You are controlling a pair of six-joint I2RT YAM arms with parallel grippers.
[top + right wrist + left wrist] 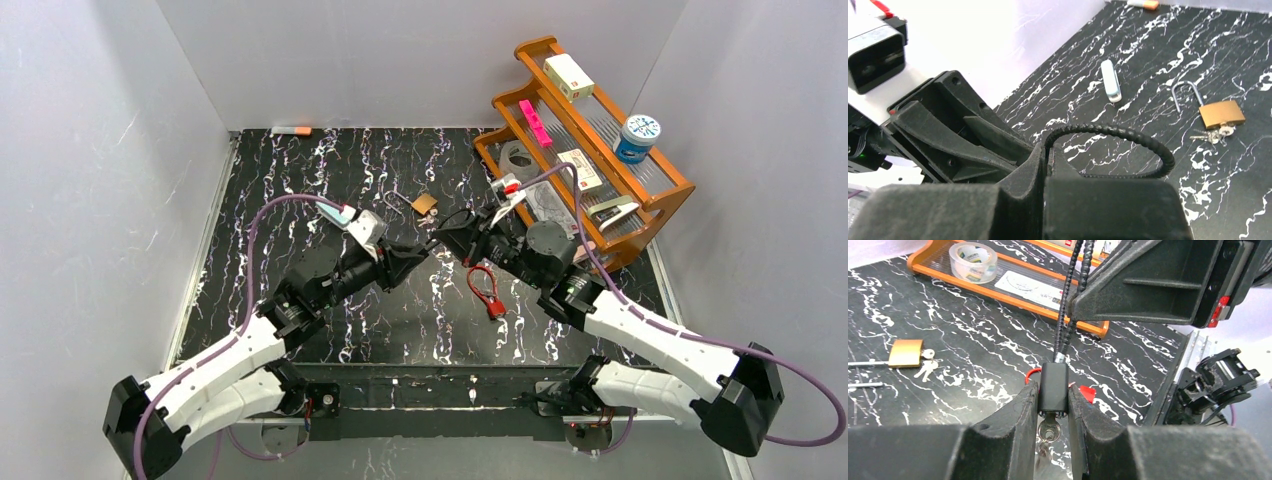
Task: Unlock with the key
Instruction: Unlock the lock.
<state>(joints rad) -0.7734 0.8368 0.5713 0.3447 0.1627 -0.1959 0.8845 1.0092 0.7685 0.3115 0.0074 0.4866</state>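
left wrist: left jaws clamp lock body, key beneath; right wrist: right jaws pinch cable

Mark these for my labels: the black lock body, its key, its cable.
black lock body (1053, 387), left wrist view, front face
key (1049, 431), left wrist view, round head
cable (1113, 130), right wrist view, top of loop

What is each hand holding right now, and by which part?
The left hand clamps the cable lock by its black body, key below. The right hand pinches its cable loop.
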